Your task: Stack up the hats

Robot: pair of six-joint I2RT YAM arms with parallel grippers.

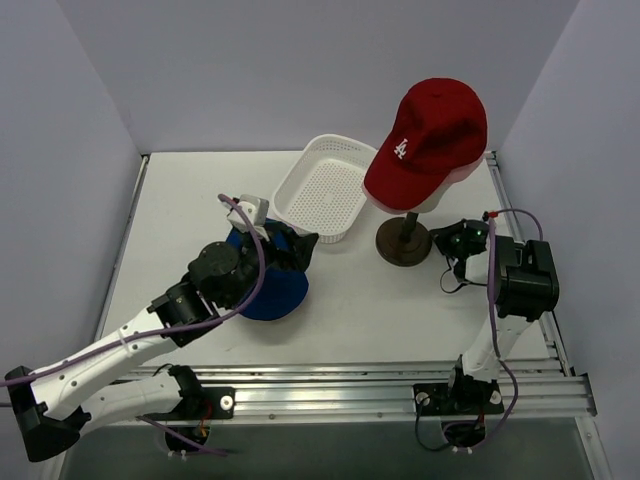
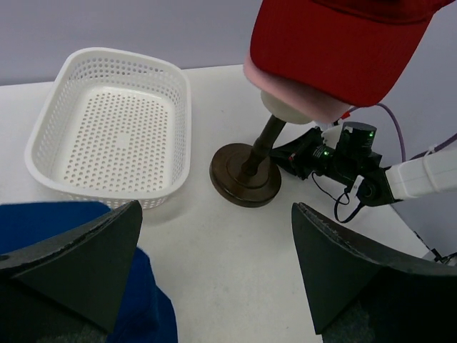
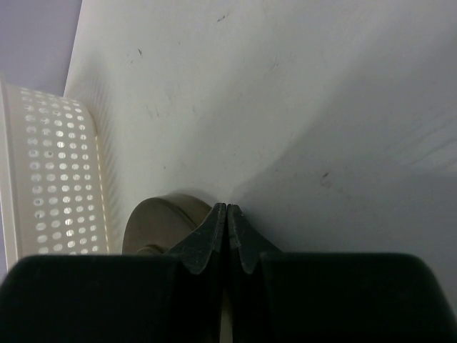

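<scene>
Left claw (image 2: 214,268) wide apart; right claw (image 3: 226,230) tightly closed, both arms forward.

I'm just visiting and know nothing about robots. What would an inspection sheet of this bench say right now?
Surface: white table, faint scuffs, no spills.
Job's things: red cap sits over pink cap on the mannequin head; blue bucket hat lies apart on the table.
Clutter: white perforated basket, nothing in it; brown stand.
Hands: left hand open over the bucket hat, holding nothing; right hand shut, empty, beside the stand's base.
Cables: purple cable loops along each arm.
Surroundings: plain pale walls.
</scene>
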